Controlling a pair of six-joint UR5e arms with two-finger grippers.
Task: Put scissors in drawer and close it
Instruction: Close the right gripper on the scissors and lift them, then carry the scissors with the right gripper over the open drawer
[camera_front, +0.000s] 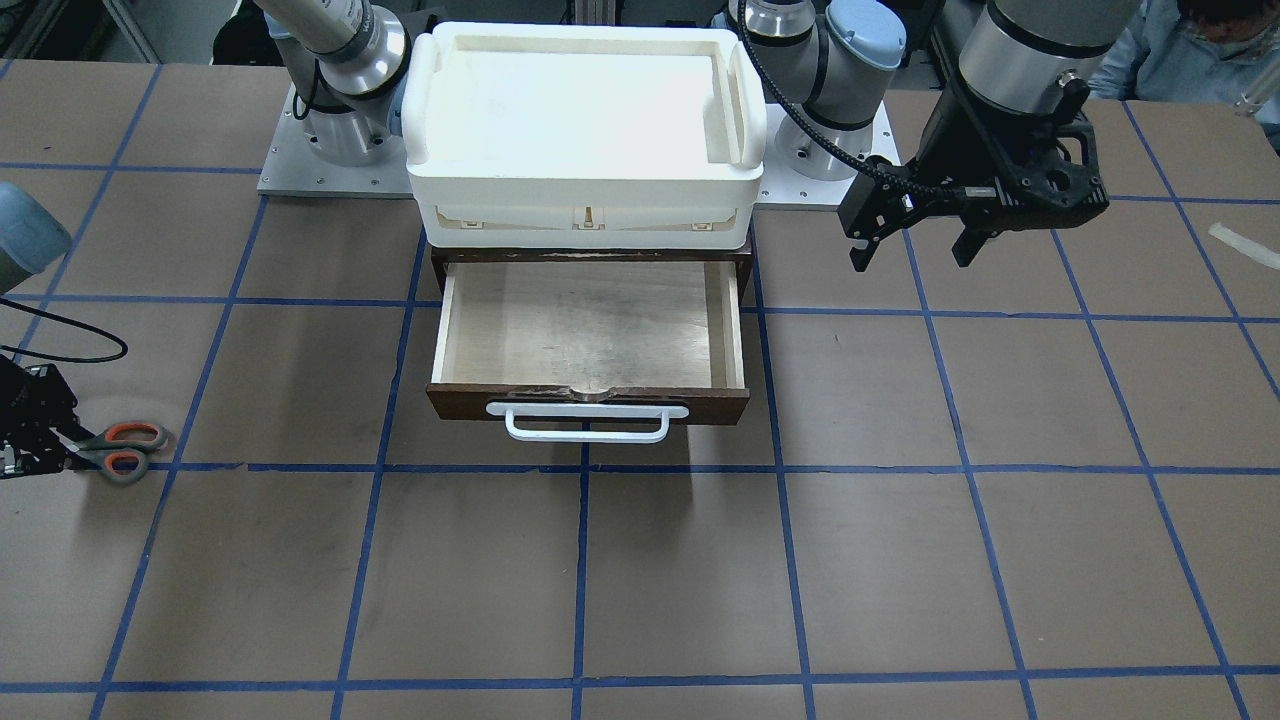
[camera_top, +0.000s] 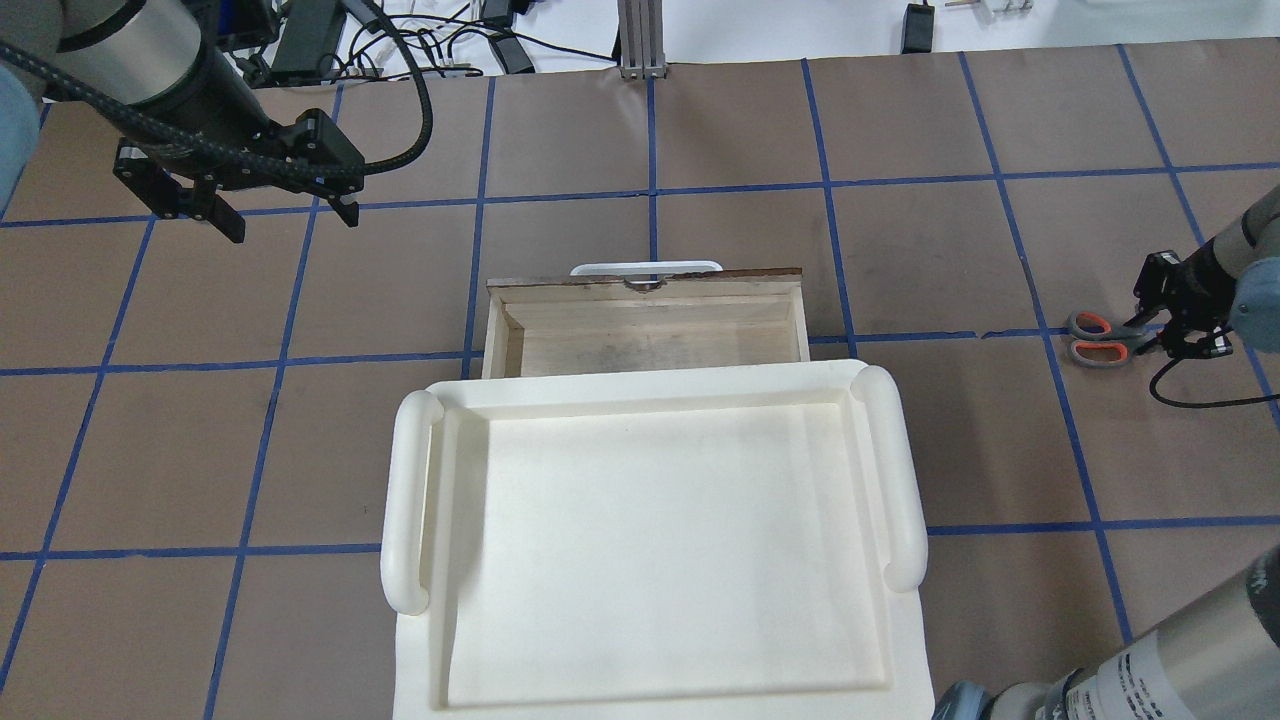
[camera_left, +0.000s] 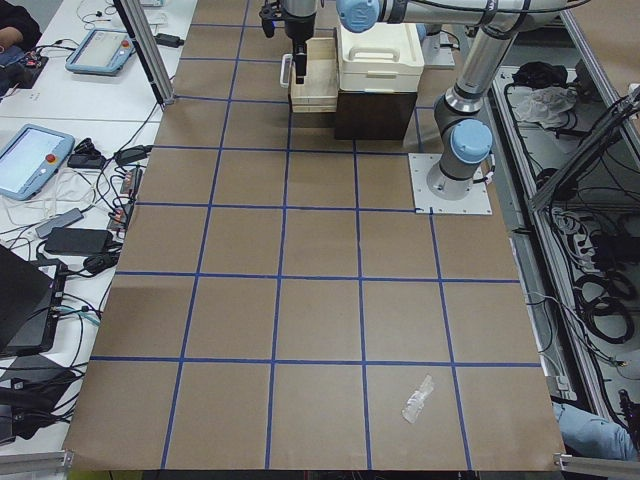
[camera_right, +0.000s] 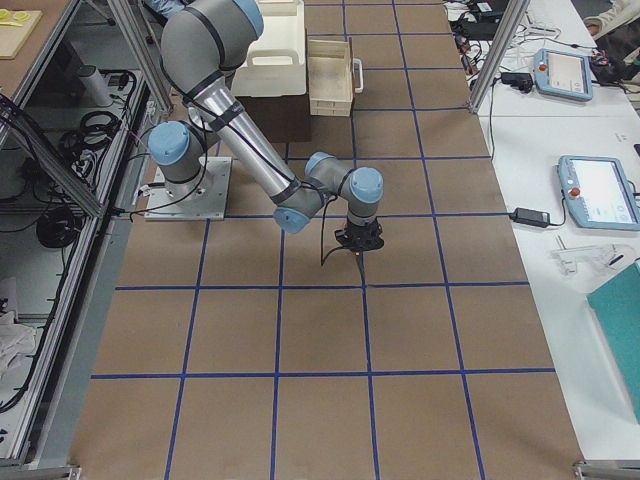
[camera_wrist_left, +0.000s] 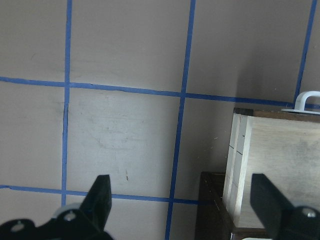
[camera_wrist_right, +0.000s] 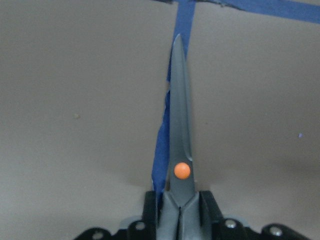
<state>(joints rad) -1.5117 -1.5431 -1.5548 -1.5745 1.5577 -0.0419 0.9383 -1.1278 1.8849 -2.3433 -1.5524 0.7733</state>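
**A:** Where are the scissors now?

**B:** In the front-facing view the scissors (camera_front: 122, 450) are far out on the table (camera_front: 700, 560), on my right arm's side and well apart from the drawer (camera_front: 590, 335). My right claw (camera_front: 70, 452) is clenched on them near the pivot, with the handles toward the drawer. The drawer is pulled out and its plywood floor is bare, so there is room for placing.

**A:** And from overhead?

**B:** The drawer stands out from under the white tray (camera_top: 410, 520), so I judge that I can lower the scissors in from above.

**A:** The wrist cameras?

**B:** The right one shows the blades closed together, and the fingers (camera_wrist_right: 150, 207) pinch just behind the orange screw (camera_wrist_right: 182, 170). I cannot tell whether the scissors are lifted off the table. The left one shows my left claw (camera_wrist_left: 180, 180) released, jaws wide, hovering beside the drawer's corner. I think it is kept there to push the front shut later.
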